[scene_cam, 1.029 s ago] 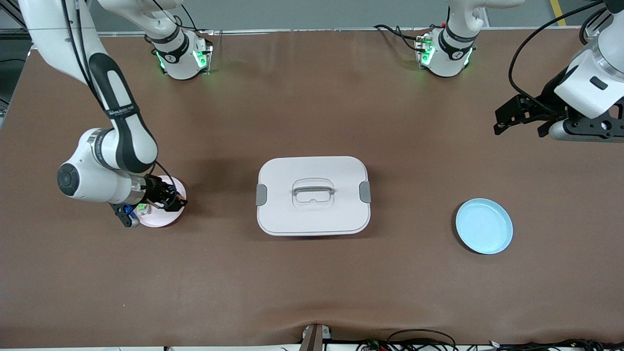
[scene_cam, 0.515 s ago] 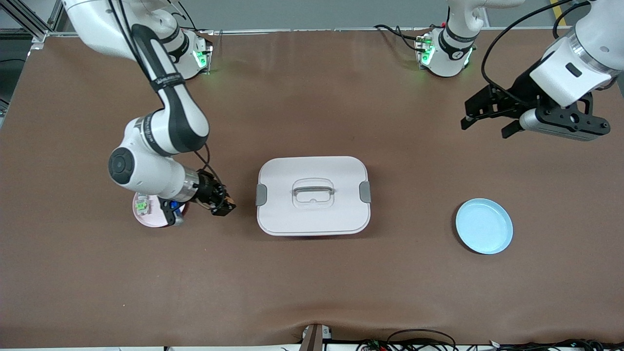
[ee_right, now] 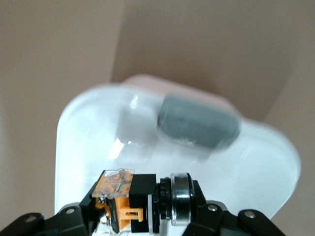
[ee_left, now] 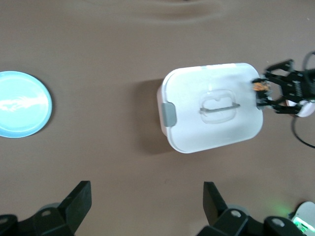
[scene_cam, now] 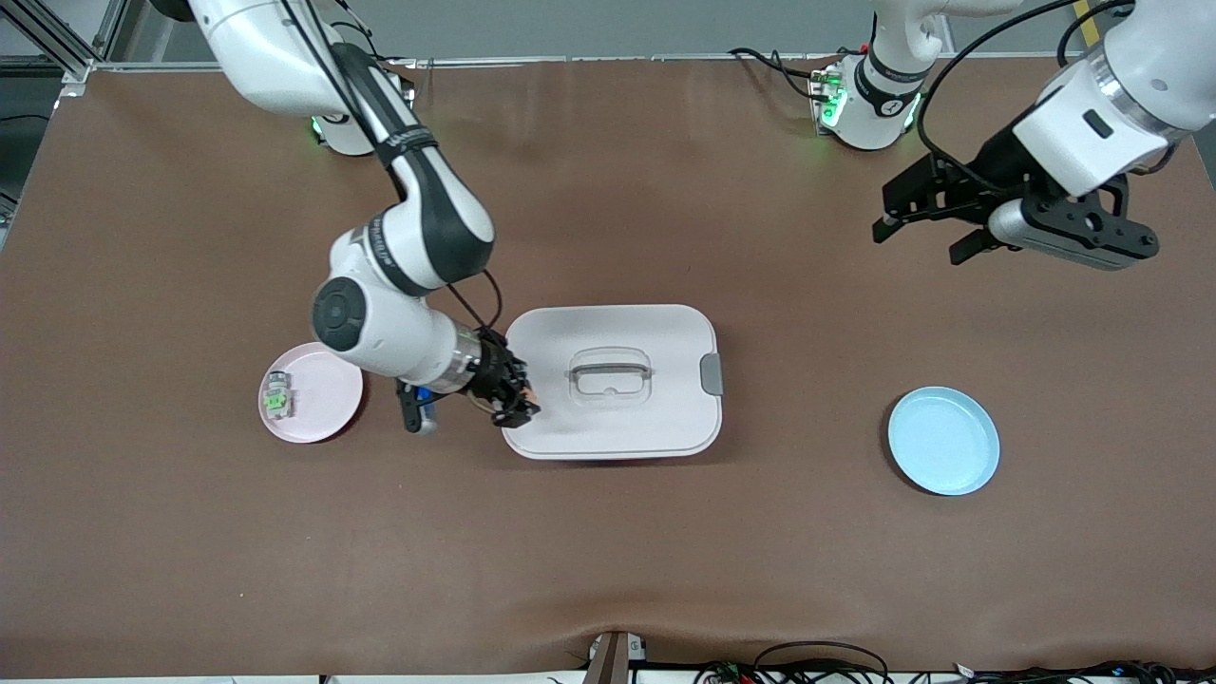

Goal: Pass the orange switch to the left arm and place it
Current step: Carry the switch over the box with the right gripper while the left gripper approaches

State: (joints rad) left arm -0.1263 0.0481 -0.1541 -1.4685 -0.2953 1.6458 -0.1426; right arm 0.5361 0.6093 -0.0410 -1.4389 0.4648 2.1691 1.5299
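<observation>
Brown table mat (scene_cam: 608, 551) under white box (scene_cam: 627, 418), two plates.

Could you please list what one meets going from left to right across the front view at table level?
Pink plate → right gripper holding the orange switch → box → blue plate.

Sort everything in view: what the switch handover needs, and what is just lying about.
Job:
- orange switch, held in the right gripper over the box's edge
- box, the obstacle
- left gripper, open, over bare table toward its own end

Lying about:
- pink plate carrying the green-centred switch
- blue plate
</observation>
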